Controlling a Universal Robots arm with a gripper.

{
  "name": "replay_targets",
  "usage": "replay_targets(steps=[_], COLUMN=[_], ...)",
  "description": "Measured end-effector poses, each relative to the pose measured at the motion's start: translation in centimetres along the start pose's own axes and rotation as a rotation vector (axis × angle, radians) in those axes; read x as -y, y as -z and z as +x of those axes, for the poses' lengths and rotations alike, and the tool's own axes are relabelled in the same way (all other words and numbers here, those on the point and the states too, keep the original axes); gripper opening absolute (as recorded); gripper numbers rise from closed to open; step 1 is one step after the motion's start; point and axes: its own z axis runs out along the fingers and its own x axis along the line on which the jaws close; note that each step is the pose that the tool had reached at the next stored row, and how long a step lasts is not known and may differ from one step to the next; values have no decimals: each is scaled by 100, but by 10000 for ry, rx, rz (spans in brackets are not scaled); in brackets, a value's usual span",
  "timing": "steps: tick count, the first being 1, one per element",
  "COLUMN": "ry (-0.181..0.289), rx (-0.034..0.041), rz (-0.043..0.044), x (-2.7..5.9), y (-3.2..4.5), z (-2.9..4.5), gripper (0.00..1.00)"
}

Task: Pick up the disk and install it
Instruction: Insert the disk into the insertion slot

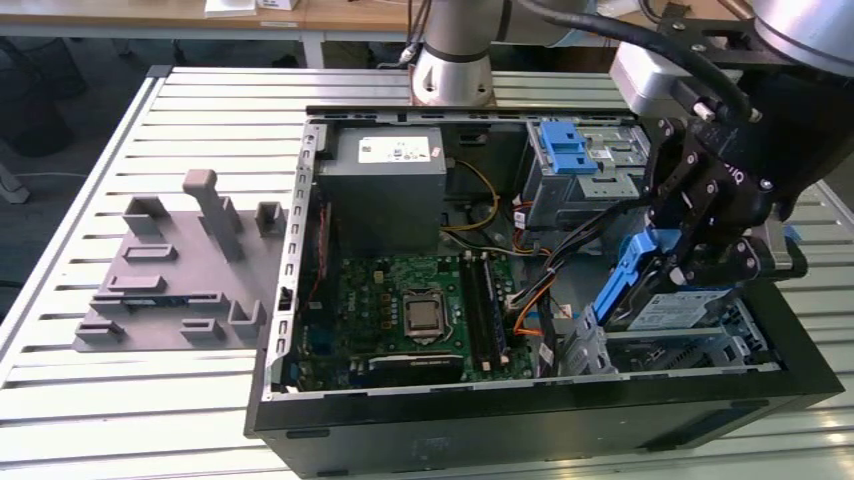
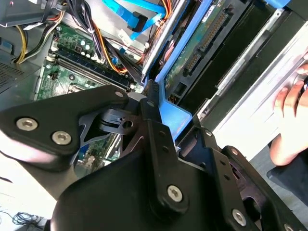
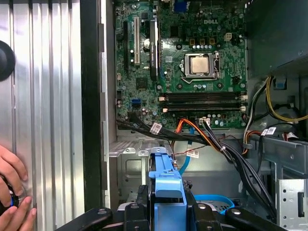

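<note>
In the exterior view we see the black robot gripper (image 1: 683, 268) clamped round the flat silver disk (image 1: 657, 305) with blue plastic carrier rails, holding it tilted over the drive bay in the corner of the open black computer case (image 1: 534, 430) at the exterior view's right; the green motherboard (image 1: 400, 310) lies inside the case, and a grey plastic fixture (image 1: 174, 275) sits well apart on the slatted metal table (image 1: 80, 400); in the second wrist view we find the gripper (image 2: 175, 120) with a black finger against the blue edge of the disk (image 2: 192, 53), and a person's hand (image 2: 291, 110) nearby; in the first wrist view the gripper (image 3: 167, 211) grips the disk (image 3: 166, 178) from both sides above the bay, the motherboard (image 3: 192, 57) beyond it, and the hand (image 3: 12, 192) rests on the table (image 3: 48, 96) beside the case (image 3: 90, 96).
</note>
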Motion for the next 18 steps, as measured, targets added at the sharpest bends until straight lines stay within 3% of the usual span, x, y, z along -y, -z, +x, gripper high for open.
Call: replay_targets(steps=[13,18], ry=[0,0], rx=[2,1], rz=[0,0], x=[1,1], y=[-180,-205], z=[-3,-3], gripper=[44,30])
